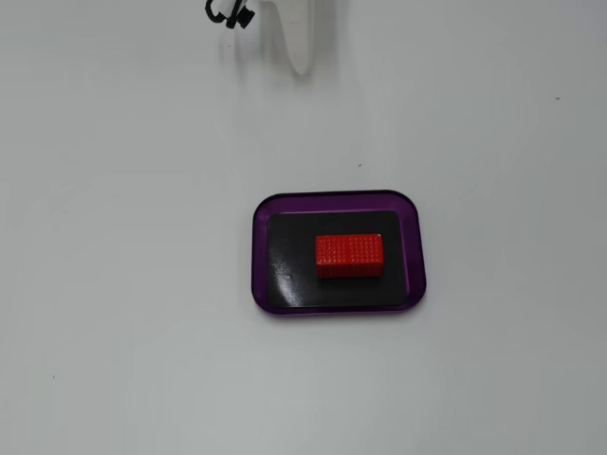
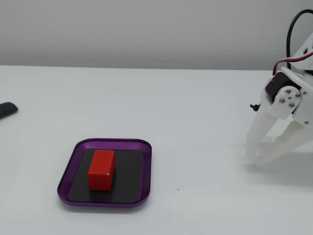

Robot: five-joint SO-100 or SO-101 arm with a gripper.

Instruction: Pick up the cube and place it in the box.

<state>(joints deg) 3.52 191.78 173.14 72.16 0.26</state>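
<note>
A: What took up most of the scene?

B: The white desk, bare across nearly all of its surface in both fixed views. A pale grey wall stood behind it in the side-on fixed view.

A: And the arm?

B: In that same view the arm stood at the far right, white, with a black cable looping above it. Its claw pointed down to the desk, the two fingers closed with nothing between them, their tips at or just above the surface. In the top-down fixed view only one white finger showed at the top edge.

A: Where was the box?

B: On the desk, well apart from the claw. The box lay right of centre in the top-down view and at the near left in the side-on one. Its purple rim ringed a black floor.

A: The cube?

B: The cube lay flat inside the box, on the black floor, slightly toward the right in the top-down view. In the side-on view the cube showed its dotted faces.

A: Anything smaller?

B: A dark object at the left edge, too cut off to identify.
</note>
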